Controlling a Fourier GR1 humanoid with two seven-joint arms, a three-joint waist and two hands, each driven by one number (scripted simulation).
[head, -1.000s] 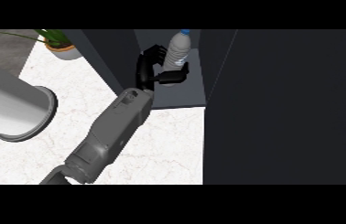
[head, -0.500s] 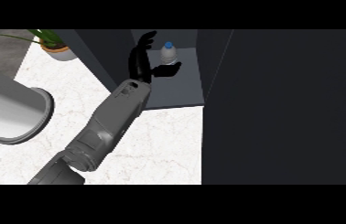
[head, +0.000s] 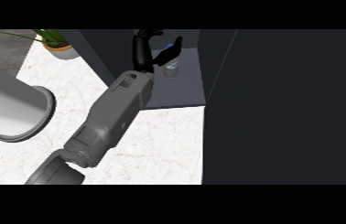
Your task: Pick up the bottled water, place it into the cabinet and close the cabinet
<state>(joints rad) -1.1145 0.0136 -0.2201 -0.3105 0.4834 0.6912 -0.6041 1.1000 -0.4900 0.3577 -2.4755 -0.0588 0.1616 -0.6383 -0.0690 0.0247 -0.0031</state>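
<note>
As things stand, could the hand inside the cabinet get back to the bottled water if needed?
Probably yes. The hand is open inside the cabinet, right beside the bottled water, which stands upright on the cabinet floor. Nothing shows between them, and the cabinet front is open.

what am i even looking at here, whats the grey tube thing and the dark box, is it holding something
You are looking down from a robot's head at a kitchen counter. The grey tube is one of the robot's forearms, coming in from the lower edge and ending in a black hand. The picture does not settle which arm it is, and no other hand shows. The dark box is a cabinet standing open on the white marble counter. Inside it stands a small water bottle, upright. The hand is open beside the bottle, fingers bent, and holds nothing. The big dark panel on the right looks like the cabinet's door. At the left edge are a grey metal rim, perhaps a sink or bowl, and a potted plant.
</note>
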